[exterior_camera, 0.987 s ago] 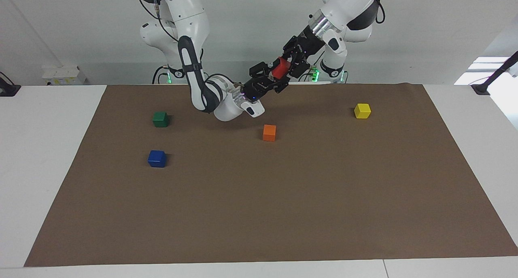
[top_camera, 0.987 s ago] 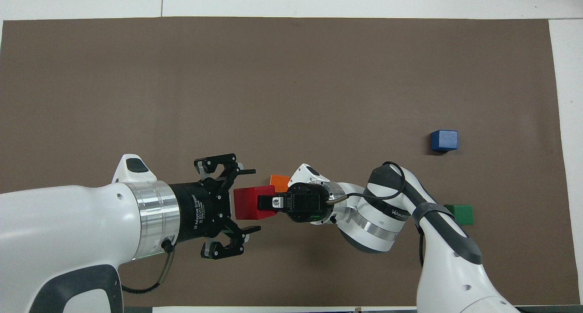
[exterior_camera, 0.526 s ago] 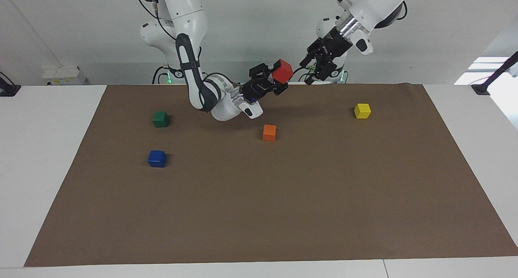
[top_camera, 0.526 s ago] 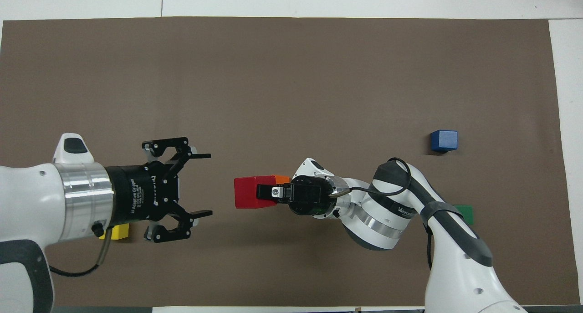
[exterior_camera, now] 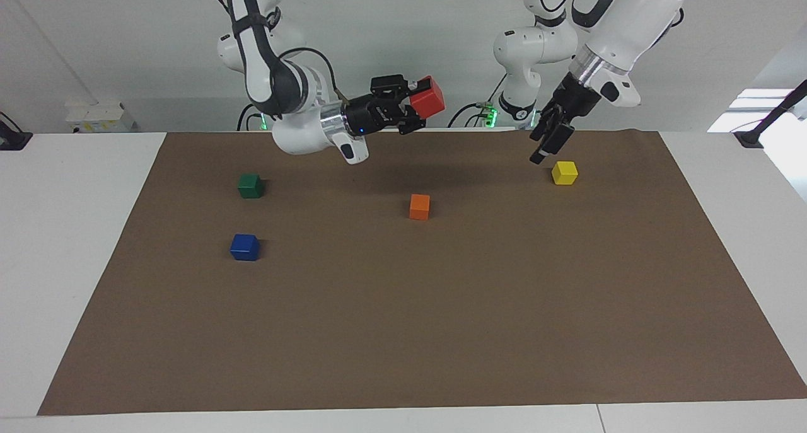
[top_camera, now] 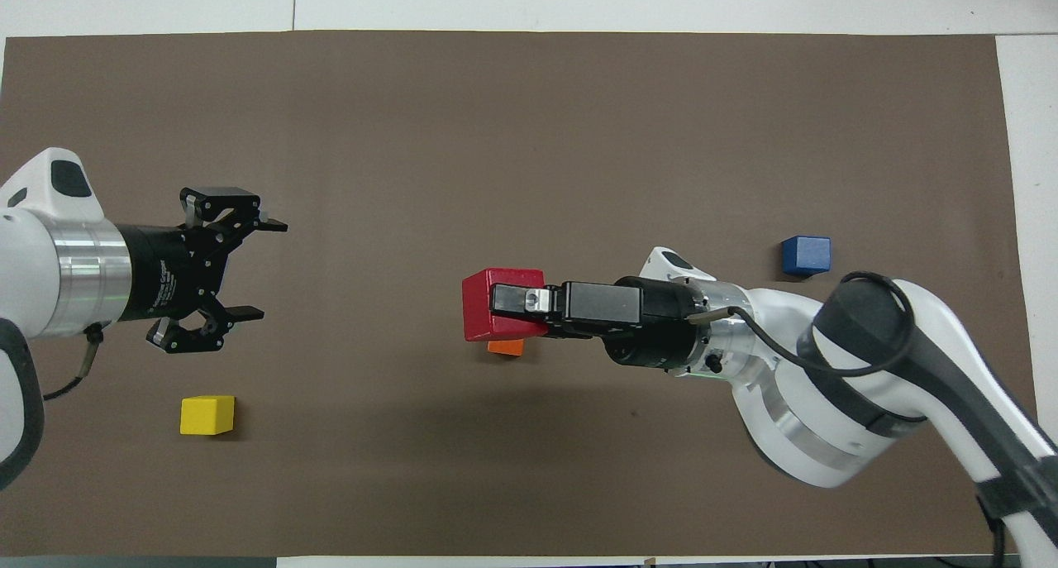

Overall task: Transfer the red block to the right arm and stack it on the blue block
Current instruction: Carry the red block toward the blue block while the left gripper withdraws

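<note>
No legible text, white lettering on left hand body too small to read

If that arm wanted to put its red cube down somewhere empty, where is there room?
The widest bare stretch of brown mat lies farther from the robots than the blue block and orange cube. There is also room between the orange cube and yellow cube. Tightest: between the green cube and the blue block.

A green cube sits toward the right arm's end of the brown mat. An orange cube lies mid-mat. A yellow cube sits toward the left arm's end.
</note>
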Robot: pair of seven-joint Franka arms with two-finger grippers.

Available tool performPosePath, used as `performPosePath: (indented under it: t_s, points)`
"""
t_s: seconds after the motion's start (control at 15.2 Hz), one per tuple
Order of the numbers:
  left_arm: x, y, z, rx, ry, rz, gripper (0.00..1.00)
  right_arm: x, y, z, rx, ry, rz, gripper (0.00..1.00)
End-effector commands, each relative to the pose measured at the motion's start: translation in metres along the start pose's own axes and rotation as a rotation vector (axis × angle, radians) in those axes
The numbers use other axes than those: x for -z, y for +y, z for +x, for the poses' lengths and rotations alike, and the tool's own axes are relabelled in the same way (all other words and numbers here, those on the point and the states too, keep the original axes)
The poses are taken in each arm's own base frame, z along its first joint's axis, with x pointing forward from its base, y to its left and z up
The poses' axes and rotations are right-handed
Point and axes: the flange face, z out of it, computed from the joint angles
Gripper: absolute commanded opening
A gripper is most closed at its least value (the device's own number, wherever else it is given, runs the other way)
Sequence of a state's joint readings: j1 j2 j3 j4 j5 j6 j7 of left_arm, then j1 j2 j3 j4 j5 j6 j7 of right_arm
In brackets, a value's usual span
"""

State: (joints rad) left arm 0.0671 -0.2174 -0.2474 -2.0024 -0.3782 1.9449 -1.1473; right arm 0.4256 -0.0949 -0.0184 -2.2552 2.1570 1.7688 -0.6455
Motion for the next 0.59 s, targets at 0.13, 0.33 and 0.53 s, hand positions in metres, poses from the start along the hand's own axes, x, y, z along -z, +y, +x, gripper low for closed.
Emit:
performPosePath:
  t_s: [0.13,0.33,0.53]
  points:
    - [-0.011,0.046,0.056,-0.392,0.066,0.176,1.0,0.02,-0.063,-0.008,0.029,0.0,-0.326,0.0]
    - [-0.011,0.066,0.093,-0.633,0.093,0.34,1.0,0.032,-0.093,-0.006,0.068,-0.034,-0.581,0.0]
    - [-0.003,0.075,0.115,-0.791,0.089,0.42,1.0,0.06,-0.114,0.004,0.16,-0.04,-0.856,0.0]
